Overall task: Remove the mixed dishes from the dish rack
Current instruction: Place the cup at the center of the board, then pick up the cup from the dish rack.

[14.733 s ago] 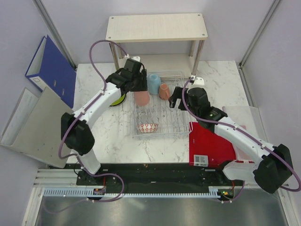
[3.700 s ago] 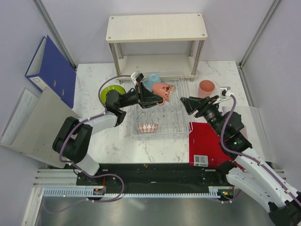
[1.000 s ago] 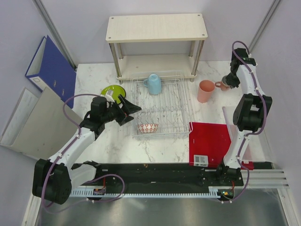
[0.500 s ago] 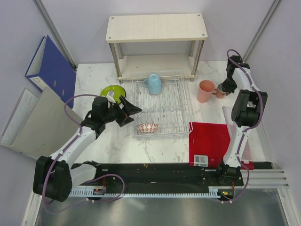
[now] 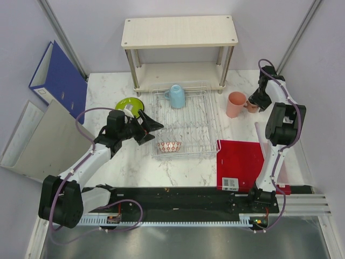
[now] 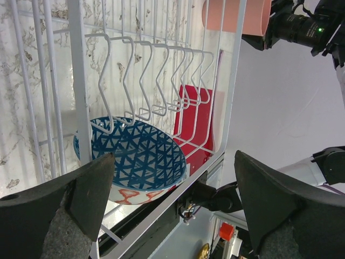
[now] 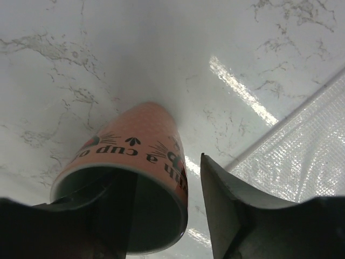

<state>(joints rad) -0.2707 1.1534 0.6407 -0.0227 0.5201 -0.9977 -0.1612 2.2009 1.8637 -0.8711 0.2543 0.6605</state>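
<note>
The silver wire dish rack (image 5: 188, 127) holds the light blue cup (image 5: 176, 96) at its back and the patterned bowl (image 5: 170, 146) at its front. The lime-green plate (image 5: 128, 104) lies left of the rack. The pink cup (image 5: 235, 104) stands on the table right of it. My left gripper (image 5: 149, 127) is open at the rack's left side, with the bowl (image 6: 135, 159) ahead of it. The terracotta mug (image 7: 135, 145) rests on the marble. My right gripper (image 7: 161, 172) is open, one finger inside the mug and one outside with a gap. No dark red-black plate shows.
A beige two-tier shelf (image 5: 179, 32) stands behind the rack. A blue binder (image 5: 59, 78) and a grey folder (image 5: 43, 145) lie at the left. A red board (image 5: 242, 159) lies right of the rack's front. A clear plastic sheet (image 7: 302, 151) lies beside the mug.
The pink cup and terracotta mug have gone from the rack to the table at the right. In the last second the right gripper sank slightly at the mug; the left arm barely moved.
</note>
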